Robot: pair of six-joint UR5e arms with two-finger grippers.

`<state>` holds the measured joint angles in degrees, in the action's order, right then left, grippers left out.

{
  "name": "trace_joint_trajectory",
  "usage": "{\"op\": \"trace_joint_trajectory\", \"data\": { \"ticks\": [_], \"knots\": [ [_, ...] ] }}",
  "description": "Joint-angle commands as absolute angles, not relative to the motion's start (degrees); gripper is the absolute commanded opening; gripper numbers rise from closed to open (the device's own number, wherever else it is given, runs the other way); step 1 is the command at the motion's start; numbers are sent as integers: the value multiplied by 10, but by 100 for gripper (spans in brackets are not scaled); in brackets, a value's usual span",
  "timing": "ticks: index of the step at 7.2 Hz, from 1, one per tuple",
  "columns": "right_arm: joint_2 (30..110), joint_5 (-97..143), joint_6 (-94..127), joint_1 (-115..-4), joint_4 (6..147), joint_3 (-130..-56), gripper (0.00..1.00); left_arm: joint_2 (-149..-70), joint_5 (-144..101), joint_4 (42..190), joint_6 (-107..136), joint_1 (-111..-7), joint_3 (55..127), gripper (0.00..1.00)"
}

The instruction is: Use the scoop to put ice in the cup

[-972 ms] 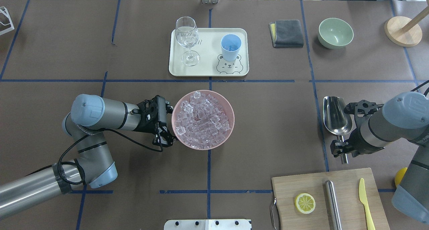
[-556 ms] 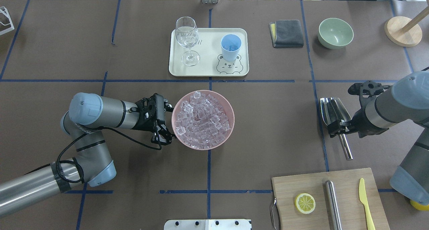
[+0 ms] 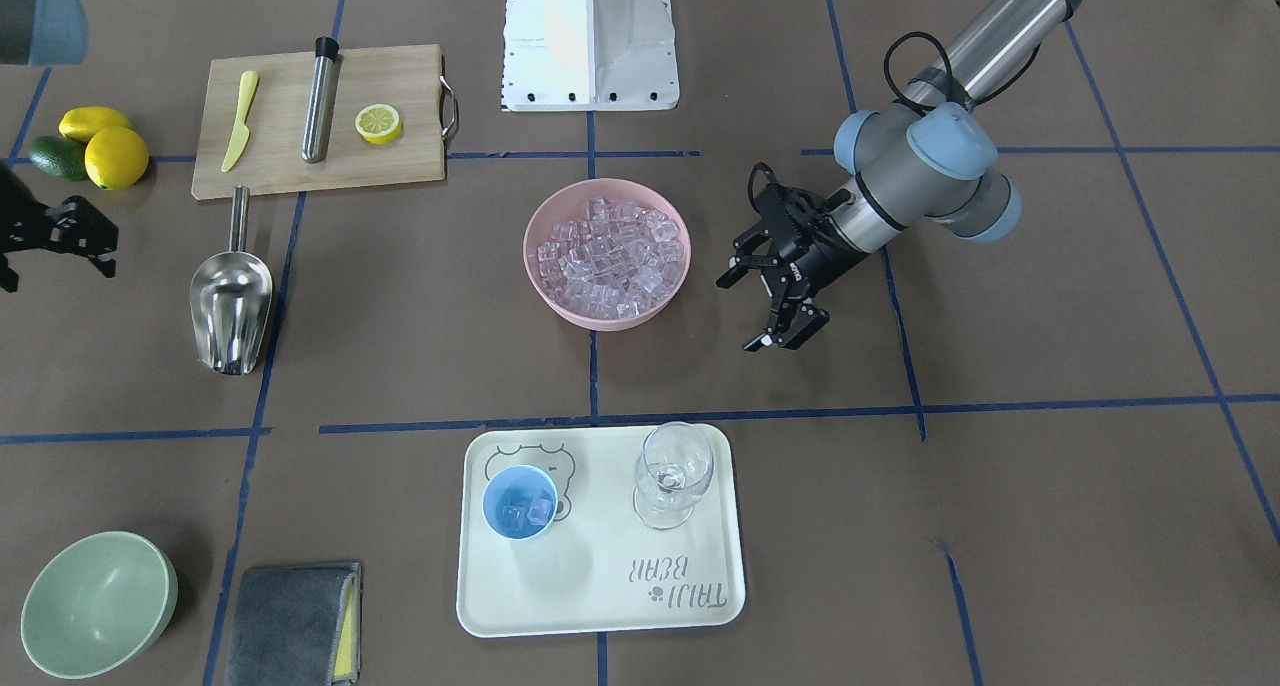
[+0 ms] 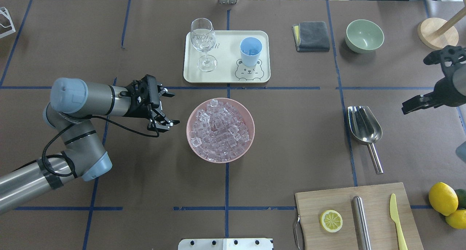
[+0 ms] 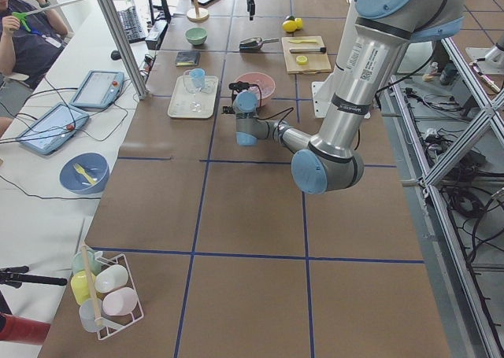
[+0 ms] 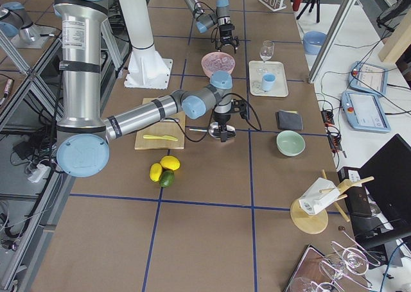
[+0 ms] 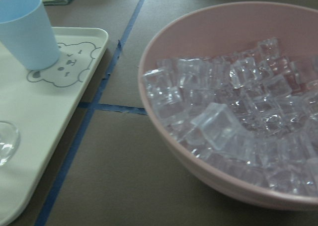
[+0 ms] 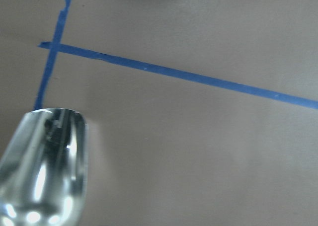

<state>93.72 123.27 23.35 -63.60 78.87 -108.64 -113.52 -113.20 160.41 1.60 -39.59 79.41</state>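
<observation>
The ice (image 4: 220,129) fills a pink bowl (image 4: 190,133) at the table's middle; it also shows in the left wrist view (image 7: 233,112). The light-blue cup (image 4: 250,50) stands on a cream tray (image 4: 225,62) and holds a few cubes (image 3: 520,511). The steel scoop (image 4: 364,126) lies on the table at the right, handle toward the robot, held by nothing; its trough shows in the right wrist view (image 8: 42,171). My left gripper (image 4: 174,108) is open and empty, a little left of the bowl. My right gripper (image 4: 406,109) is open and empty, right of the scoop and clear of it.
A stemmed glass (image 4: 202,38) stands on the tray beside the cup. A cutting board (image 4: 378,224) at the near right carries a lemon slice, a steel cylinder and a yellow knife. A green bowl (image 4: 364,35), a grey cloth (image 4: 311,36) and lemons (image 4: 442,198) lie at the right.
My right gripper let go of the scoop, which now lies on the table, and drew back to the right. My left gripper moved left, away from the bowl's rim.
</observation>
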Motion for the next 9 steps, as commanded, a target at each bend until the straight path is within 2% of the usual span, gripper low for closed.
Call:
{"op": "trace_joint_trajectory", "data": {
  "ticks": [1,3,4,5,7,8,9],
  "knots": [
    [983,1278,43,-771,794,-1057,100,-1088,-1159,1572,12,-484,812,100],
    [1013,1294,-53,-863,862,-1067,100,-1083,-1303,1343,12,-635,857,100],
    [1012,1296,-64,-877,906,-1085,100,-1044,-1334,1232,12,-702,908,100],
    [1005,1296,-61,-876,937,-1090,100,-1031,-1337,1158,11,-764,917,100],
    [1005,1310,-54,-876,942,-1071,100,-1013,-1335,1034,11,-878,911,100],
    [1004,1333,-54,-877,941,-1059,100,-979,-1335,1019,11,-898,917,100],
    [1004,1333,-54,-877,942,-1058,100,-905,-1366,1027,17,-920,918,100]
  ]
}}
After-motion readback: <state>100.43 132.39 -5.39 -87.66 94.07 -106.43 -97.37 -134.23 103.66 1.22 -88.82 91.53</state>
